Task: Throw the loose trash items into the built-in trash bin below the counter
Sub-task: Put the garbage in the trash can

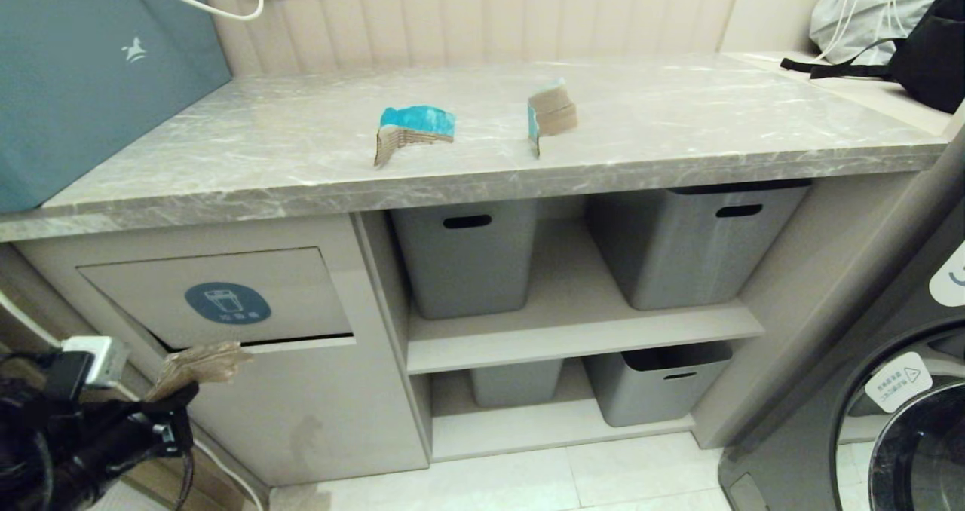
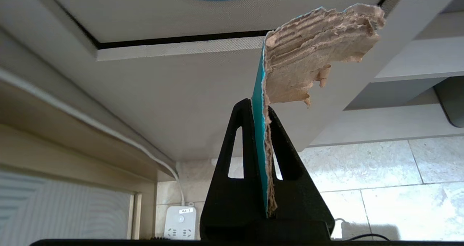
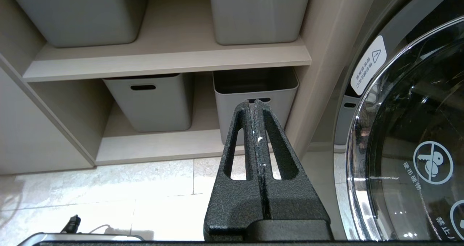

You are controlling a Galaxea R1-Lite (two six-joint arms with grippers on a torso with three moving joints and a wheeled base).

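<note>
My left gripper (image 1: 179, 392) (image 2: 259, 108) is shut on a torn cardboard scrap (image 1: 200, 365) (image 2: 308, 57), brown with a turquoise face, held just below the lower edge of the built-in trash bin's flap (image 1: 226, 296) (image 2: 203, 13). The flap carries a round blue sticker (image 1: 227, 303) and a dark gap shows along its bottom. Two more cardboard scraps with turquoise faces lie on the counter (image 1: 678, 119): one (image 1: 413, 130) near the middle, one (image 1: 552, 115) to its right. My right gripper (image 3: 255, 106) is shut on nothing, low in front of the open shelves.
Grey plastic bins (image 1: 467, 258) (image 1: 690, 243) (image 3: 253, 90) stand on the shelves right of the cabinet. A washing machine (image 1: 897, 405) (image 3: 409, 137) is at the far right. A teal box (image 1: 83, 81) sits on the counter's left end. A power strip (image 2: 180, 222) and cable lie by the floor.
</note>
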